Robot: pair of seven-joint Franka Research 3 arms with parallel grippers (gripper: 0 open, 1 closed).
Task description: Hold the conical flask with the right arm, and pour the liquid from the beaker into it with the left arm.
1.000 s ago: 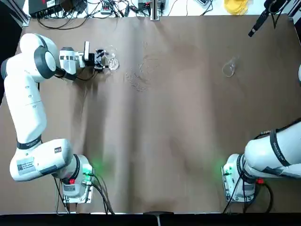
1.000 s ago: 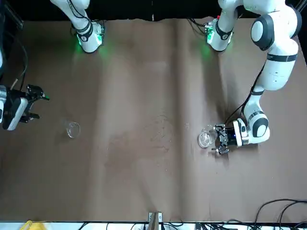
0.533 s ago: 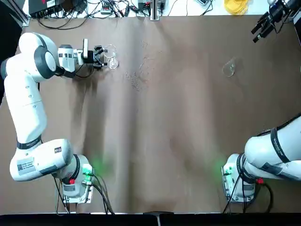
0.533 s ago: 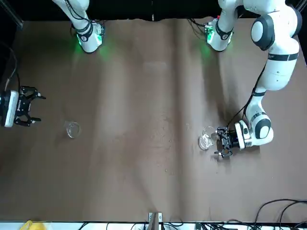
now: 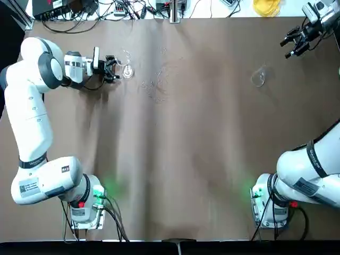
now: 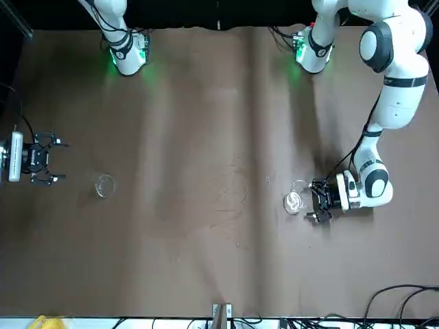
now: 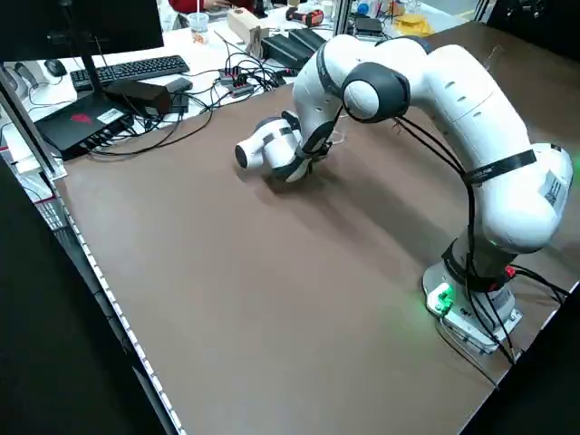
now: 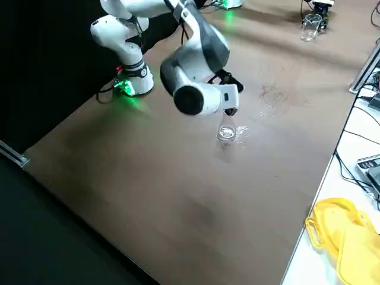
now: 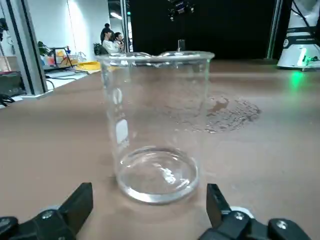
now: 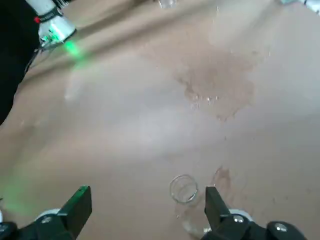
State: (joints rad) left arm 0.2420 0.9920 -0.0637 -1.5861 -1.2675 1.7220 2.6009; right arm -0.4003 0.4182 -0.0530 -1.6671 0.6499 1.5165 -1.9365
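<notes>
The beaker (image 5: 126,69) is a clear straight-sided glass that stands upright at the far left of the table, with a little clear liquid at its bottom (image 9: 157,172). My left gripper (image 5: 111,68) lies low and level just short of it. It is open, and the beaker (image 6: 293,200) stands right ahead of the gap. The conical flask (image 5: 258,78) stands alone at the far right. My right gripper (image 5: 295,43) hangs open near the far right corner, apart from the flask (image 10: 184,189) and pointing down toward it.
A patch of wet marks (image 5: 159,85) stains the brown table cover between the two vessels. Cables and boxes (image 5: 79,8) line the far edge, with a yellow object (image 5: 265,6) near the far right. Both arm bases (image 5: 85,204) stand at the near edge.
My right gripper has swung in from the far right edge and turned toward the flask. My left gripper has shifted slightly beside the beaker. Neither vessel has moved.
</notes>
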